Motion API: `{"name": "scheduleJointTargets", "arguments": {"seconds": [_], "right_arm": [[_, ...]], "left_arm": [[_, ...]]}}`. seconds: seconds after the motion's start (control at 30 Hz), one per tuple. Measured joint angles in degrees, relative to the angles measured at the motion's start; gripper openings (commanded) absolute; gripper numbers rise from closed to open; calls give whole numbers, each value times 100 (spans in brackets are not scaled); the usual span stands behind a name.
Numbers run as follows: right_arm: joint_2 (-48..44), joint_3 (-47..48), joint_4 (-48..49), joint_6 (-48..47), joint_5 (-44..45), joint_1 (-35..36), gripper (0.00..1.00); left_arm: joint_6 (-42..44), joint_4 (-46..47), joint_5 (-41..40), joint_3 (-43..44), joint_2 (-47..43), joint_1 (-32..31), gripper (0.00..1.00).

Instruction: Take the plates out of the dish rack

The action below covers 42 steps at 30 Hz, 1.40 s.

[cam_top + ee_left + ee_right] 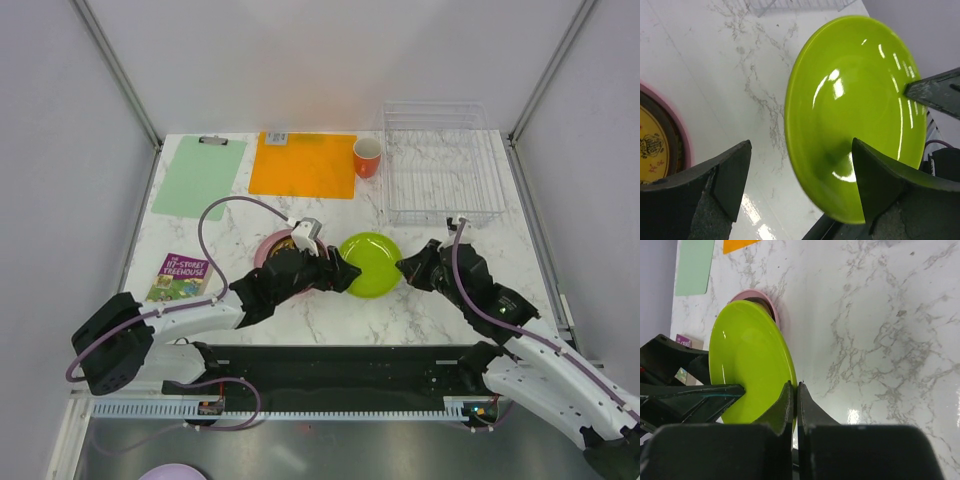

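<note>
The lime green plate [370, 262] is held tilted above the marble table, also in the left wrist view [855, 110] and the right wrist view [747, 360]. My right gripper [408, 268] [796, 390] is shut on its right rim. My left gripper [345, 272] [801, 150] is open, its jaws standing either side of the plate's left rim without gripping. The pink plate [268, 248] [684, 145] lies on the table under my left arm with the yellow-gold plate [650, 145] on it. The dark red plate shows between them. The dish rack [440, 175] at the back right holds no plates.
An orange cup [367, 157] stands left of the rack, beside an orange mat [303, 165]. A green clipboard [198, 177] lies at the back left and a book [178, 277] at the left edge.
</note>
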Motion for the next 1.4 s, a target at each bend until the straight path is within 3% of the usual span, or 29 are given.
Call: {"name": "scheduleJointTargets", "arguments": {"seconds": [0.07, 0.1, 0.17, 0.2, 0.23, 0.3, 0.37, 0.4, 0.43, 0.53, 0.73, 0.93, 1.13, 1.4], "right_arm": [[17, -133, 177, 96, -195, 0, 0], [20, -199, 245, 133, -286, 0, 0], [11, -299, 326, 199, -422, 0, 0], [0, -337, 273, 179, -402, 0, 0], [-9, -385, 238, 190, -389, -22, 4], [-11, -481, 223, 210, -420, -42, 23], [-13, -485, 330, 251, -461, -33, 26], [0, -485, 356, 269, -470, -33, 42], [13, -485, 372, 280, -487, -33, 48], [33, -485, 466, 352, -507, -31, 57], [-59, -485, 476, 337, -332, -22, 62], [-85, -485, 470, 273, -245, -17, 62], [142, -485, 468, 168, -245, -17, 62], [328, -485, 470, -7, -245, -17, 62]], "left_arm": [[-33, 173, 68, -9, 44, 0, 63], [-52, 243, 74, -9, 52, 0, 39], [-70, 372, 81, -9, 52, 0, 18], [-114, 428, 63, -15, 50, 15, 2], [-186, 575, 87, -22, 17, 42, 2], [-236, 745, 85, -17, -109, 35, 2], [-225, 678, 26, -28, -236, 33, 2], [-210, 660, -4, -28, -264, 24, 2], [-192, 599, -55, -31, -293, 13, 2], [-72, 173, -332, -92, -450, 2, 2], [153, -1012, -1062, -122, -1027, 219, 2], [282, -1521, -1346, -461, -1679, 1115, 2], [358, -1637, -1080, -846, -1672, 2140, 2], [363, -859, -538, -903, -789, 2490, 2]]}}
